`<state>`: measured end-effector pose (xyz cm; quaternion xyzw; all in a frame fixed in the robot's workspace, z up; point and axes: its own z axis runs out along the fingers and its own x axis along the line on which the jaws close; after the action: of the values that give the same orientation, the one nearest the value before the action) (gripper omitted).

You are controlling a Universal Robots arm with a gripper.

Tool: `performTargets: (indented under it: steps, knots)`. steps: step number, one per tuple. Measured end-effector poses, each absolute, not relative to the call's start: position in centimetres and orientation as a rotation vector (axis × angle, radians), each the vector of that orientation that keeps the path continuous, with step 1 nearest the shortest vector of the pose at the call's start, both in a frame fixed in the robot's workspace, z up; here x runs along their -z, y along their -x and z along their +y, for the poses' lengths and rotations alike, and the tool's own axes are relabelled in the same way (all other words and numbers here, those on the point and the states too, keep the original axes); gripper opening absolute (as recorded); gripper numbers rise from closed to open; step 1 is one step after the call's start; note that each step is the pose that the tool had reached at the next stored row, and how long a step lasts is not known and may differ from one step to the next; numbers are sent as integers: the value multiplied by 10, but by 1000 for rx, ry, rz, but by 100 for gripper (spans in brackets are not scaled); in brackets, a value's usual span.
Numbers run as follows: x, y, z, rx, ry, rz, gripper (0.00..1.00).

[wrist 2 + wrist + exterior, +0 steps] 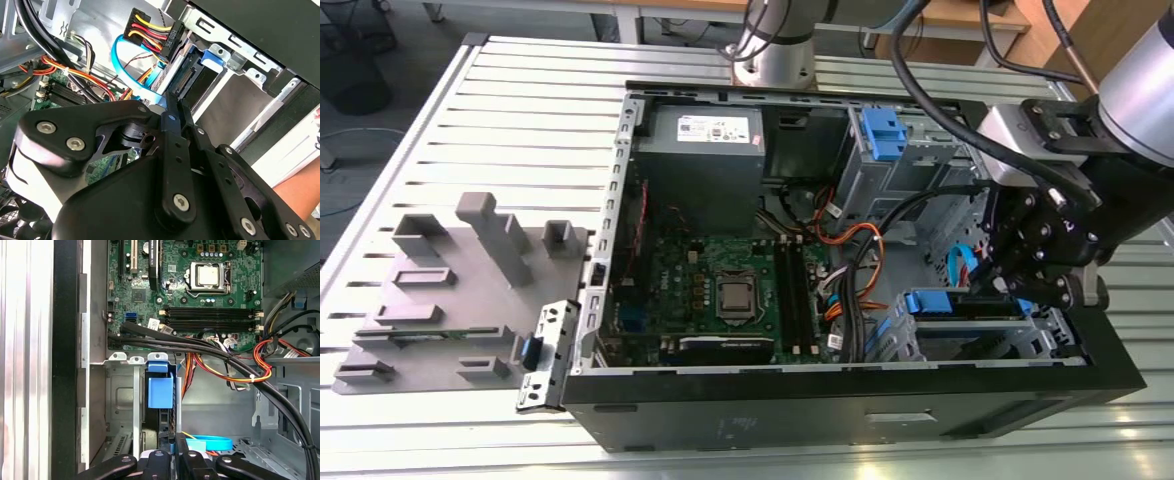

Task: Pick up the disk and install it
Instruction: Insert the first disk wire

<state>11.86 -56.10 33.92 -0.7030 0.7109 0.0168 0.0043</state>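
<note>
The disk (939, 301) sits in the drive cage (1047, 345) at the corner of the open computer case nearest the exterior view's right. Its blue bracket (160, 392) shows at the cage mouth, and in the second wrist view the disk's connector end (186, 78) faces the case interior. My gripper (1014, 288) hangs just over that end of the disk. The black fingers (170, 112) are pressed together, with the gripper (173, 101) tip right at the disk's edge beside a blue data cable (131, 82). In the first wrist view the gripper (172, 444) lines up with the bracket.
The motherboard (727, 290) covers part of the case floor, with the power supply (700, 140) behind it. Thick black cables (210, 347) and red-yellow wires (260, 372) cross near the cage. A second blue-bracketed bay (881, 132) stands further back. A grey fixture (447, 290) lies on the slatted table (520, 110).
</note>
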Motion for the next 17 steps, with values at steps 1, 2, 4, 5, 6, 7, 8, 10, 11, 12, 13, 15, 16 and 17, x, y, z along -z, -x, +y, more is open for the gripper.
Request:
performTargets:
  steps: [1, 2, 4, 5, 6, 7, 8, 10, 11, 12, 13, 15, 16, 17]
  knots:
    - [-339, -119, -561, -53, 2203, 2227, 16]
    - [-339, -119, -562, -53, 2203, 2227, 16]
    - [-339, -119, -562, -53, 2203, 2227, 16]
    - [-339, -119, -562, -53, 2203, 2227, 16]
    - [-339, -119, -562, -53, 2203, 2227, 16]
    - [-338, -119, -562, -53, 2202, 2227, 16]
    - [-338, -119, -562, -53, 2203, 2227, 16]
    - [-337, -119, -562, -52, 2203, 2227, 16]
    - [-337, -119, -562, -53, 2202, 2228, 16]
    - [-337, -119, -562, -53, 2201, 2229, 16]
    - [-337, -119, -562, -53, 2197, 2233, 16]
    - [-337, -119, -562, -53, 2194, 2236, 16]
    - [-337, -119, -562, -53, 2194, 2236, 16]
    - [-337, -119, -562, -53, 2193, 2236, 16]
